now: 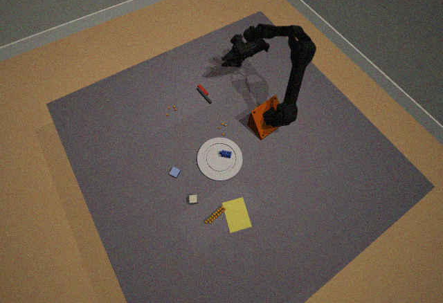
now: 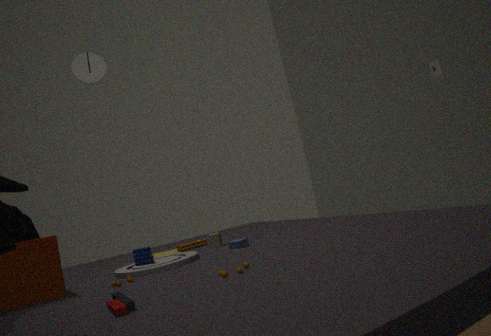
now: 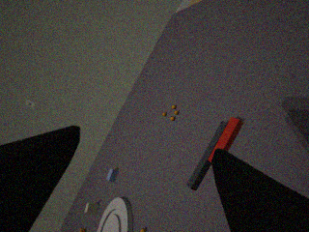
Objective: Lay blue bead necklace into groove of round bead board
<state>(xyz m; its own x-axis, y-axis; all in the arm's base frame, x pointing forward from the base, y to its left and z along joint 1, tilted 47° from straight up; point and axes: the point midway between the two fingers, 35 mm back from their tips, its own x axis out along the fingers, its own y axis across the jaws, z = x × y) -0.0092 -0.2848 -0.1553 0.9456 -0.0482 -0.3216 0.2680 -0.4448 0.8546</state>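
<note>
The blue bead necklace (image 1: 225,154) (image 2: 143,256) is bunched into a small stacked heap. It sits on the white round bead board (image 1: 201,165) (image 2: 123,271) (image 3: 127,209), inside the thin dark ring of the groove and off the board's centre. My gripper (image 1: 222,62) (image 3: 148,145) is open and empty. It hangs in the air well away from the board, on the far side of the red and dark bars. The necklace is out of sight in the wrist view, where only part of the board shows at the bottom edge.
A red bar (image 1: 203,89) (image 2: 117,308) (image 3: 227,138) lies beside a dark bar (image 1: 205,96) (image 3: 199,175). Loose orange beads lie in two groups. A blue block (image 1: 174,171) (image 2: 238,243), a pale cube (image 1: 193,198) (image 2: 214,238), an orange bead string (image 1: 214,214) and a yellow sheet (image 1: 237,215) lie beyond.
</note>
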